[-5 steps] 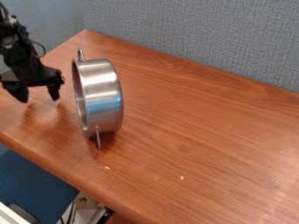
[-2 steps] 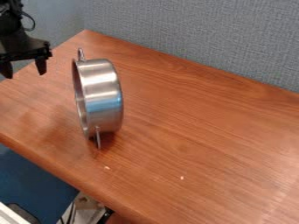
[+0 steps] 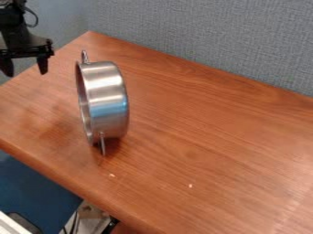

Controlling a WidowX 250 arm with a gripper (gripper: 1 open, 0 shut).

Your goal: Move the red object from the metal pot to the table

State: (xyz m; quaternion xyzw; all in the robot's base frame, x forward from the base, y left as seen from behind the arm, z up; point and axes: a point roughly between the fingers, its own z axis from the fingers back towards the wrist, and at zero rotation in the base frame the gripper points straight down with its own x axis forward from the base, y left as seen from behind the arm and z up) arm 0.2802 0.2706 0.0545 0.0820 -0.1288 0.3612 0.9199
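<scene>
Since a second ago the black gripper (image 3: 25, 60) has risen and moved away from the metal pot (image 3: 102, 103) to the picture's left edge, where it is partly cut off, its jaws spread and empty. The shiny steel pot lies on its side on the grained reddish-brown table (image 3: 208, 137), mouth turned left. The red object cannot be seen; the inside is hidden.

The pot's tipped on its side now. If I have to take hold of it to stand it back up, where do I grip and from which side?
Probably grip the metal pot across its upper wall, near the rolled rim, coming down from above. It lies on its side with the mouth facing left toward the open gripper, so the curved wall is on top and clear. The small handles stick out above and below and look too thin to hold.
</scene>
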